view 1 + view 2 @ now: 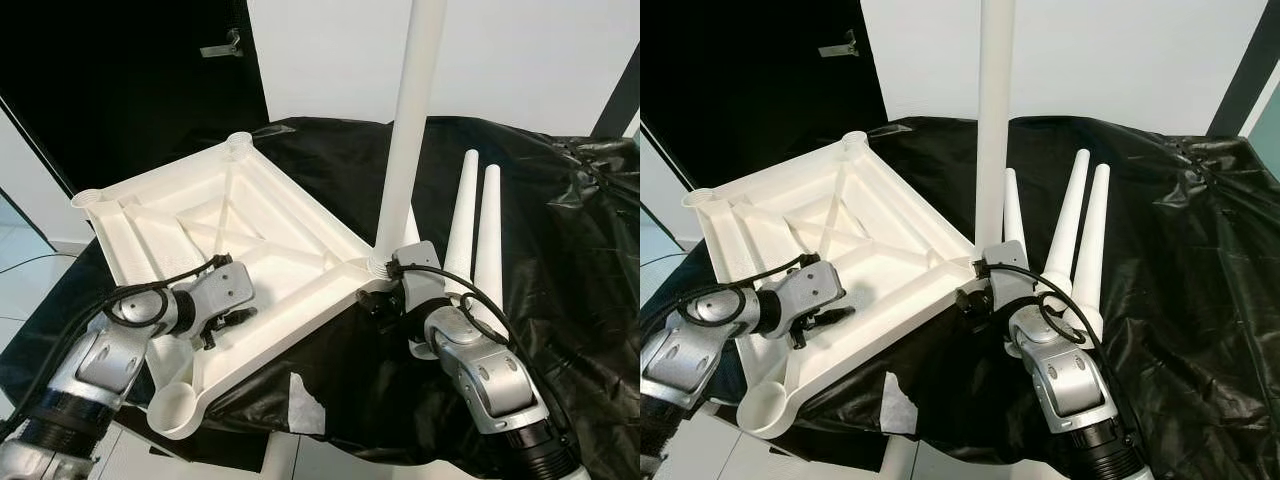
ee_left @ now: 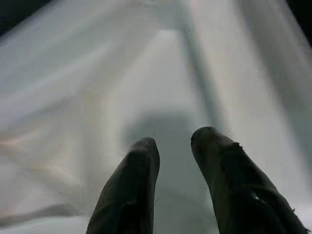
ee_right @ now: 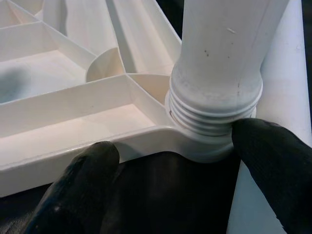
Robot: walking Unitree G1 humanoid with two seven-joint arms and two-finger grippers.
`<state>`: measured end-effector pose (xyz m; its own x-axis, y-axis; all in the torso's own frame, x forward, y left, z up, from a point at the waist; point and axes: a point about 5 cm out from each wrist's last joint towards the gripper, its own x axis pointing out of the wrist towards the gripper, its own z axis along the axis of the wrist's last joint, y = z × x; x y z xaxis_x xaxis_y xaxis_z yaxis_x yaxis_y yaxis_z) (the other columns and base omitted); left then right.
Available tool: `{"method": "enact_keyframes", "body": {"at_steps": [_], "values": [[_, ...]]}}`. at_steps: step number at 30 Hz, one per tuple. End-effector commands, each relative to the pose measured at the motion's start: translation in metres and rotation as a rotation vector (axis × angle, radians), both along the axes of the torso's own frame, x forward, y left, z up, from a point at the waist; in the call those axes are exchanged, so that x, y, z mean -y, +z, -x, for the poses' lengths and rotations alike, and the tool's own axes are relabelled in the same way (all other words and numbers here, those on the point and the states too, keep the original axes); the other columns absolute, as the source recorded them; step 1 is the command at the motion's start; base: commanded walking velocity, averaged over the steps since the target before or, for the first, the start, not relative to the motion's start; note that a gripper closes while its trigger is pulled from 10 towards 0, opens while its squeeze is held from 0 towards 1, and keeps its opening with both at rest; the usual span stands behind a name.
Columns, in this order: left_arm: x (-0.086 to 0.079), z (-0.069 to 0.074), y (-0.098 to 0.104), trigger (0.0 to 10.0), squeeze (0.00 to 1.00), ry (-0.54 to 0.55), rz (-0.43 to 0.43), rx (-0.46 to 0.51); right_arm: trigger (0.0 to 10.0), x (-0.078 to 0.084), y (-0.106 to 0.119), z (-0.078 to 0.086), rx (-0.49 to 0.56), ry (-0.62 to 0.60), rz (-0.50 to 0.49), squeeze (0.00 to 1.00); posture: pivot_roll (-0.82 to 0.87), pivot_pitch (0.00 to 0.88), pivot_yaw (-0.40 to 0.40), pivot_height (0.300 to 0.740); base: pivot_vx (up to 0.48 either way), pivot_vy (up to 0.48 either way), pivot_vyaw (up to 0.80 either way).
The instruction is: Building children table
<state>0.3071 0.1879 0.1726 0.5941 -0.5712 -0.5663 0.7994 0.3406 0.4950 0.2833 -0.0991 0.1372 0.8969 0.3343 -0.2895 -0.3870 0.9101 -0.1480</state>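
The tabletop (image 1: 230, 215) and upright leg (image 1: 410, 130) look like smooth, matt white plastic; the black sheet (image 1: 560, 260) beneath is glossy, crinkled film.

Light: bright, even | head views: sharp | left wrist view: blurred, hazy

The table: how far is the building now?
One leg stands in a corner socket of the upturned tabletop, threads still showing, so not fully screwed. The right hand is open at its base; the left hand moves above the tabletop. Three legs lie waiting on the black sheet.
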Motion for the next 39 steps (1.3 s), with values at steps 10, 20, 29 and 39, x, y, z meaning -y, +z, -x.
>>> {"method": "enact_keyframes", "body": {"at_steps": [10, 20, 29, 39], "values": [[-0.034, 0.006, 0.001, 10.0, 0.0, 0.024, -0.196, -0.032, 10.0, -0.008, 0.001, 0.002, -0.02, 0.052, -0.028, 0.0, 0.0, 0.0, 0.076, 0.74, 0.0, 0.0, 0.0], [-0.006, 0.019, -0.013, 10.0, 0.0, -0.081, -0.137, -0.097, 10.0, -0.014, -0.007, 0.008, -0.093, 0.123, 0.029, 0.0, 0.0, 0.0, 0.067, 0.74, 0.0, 0.0, 0.0], [0.014, 0.031, -0.033, 10.0, 0.0, -0.143, -0.095, -0.182, 10.0, -0.015, -0.011, -0.004, -0.064, 0.114, 0.066, 0.0, 0.0, 0.0, 0.068, 0.74, 0.0, 0.0, 0.0], [0.064, 0.07, -0.037, 10.0, 0.0, -0.274, 0.119, -0.328, 10.0, -0.02, -0.012, -0.017, -0.026, 0.081, 0.02, 0.0, 0.01, 0.0, 0.074, 0.74, 0.0, 0.0, 0.0]]}}
